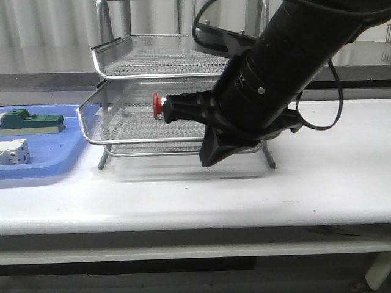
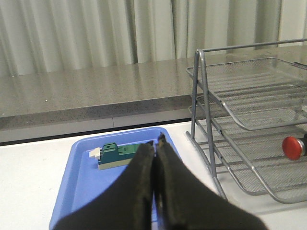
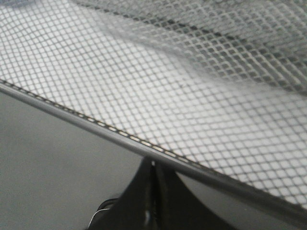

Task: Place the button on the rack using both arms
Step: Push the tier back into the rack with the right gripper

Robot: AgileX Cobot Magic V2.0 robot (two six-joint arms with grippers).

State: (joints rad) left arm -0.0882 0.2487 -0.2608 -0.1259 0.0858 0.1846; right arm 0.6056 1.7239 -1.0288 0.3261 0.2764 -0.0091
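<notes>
The right hand (image 1: 166, 111) is seen in the front view reaching into the middle tier of the rack (image 1: 122, 141) from the 3 o'clock side, its fingers pressed together on the black body of the button (image 1: 158, 104), whose red head points toward 9 o'clock. In the right wrist view the fingertips (image 3: 152, 165) are shown meeting just beneath a chrome rim, with blurred wire mesh above the rim and a plain grey surface below it. In the left wrist view the left hand (image 2: 155, 142) is shown pressed together with nothing between its fingers, held above the blue tray (image 2: 81, 187). A green block (image 2: 116, 154) is seen lying in that tray, and a white block (image 1: 13, 151) is seen at the tray's 7 o'clock in the front view. Rack and tray are carried side by side on the white bench (image 1: 317, 177), the tray at the rack's 9 o'clock.
</notes>
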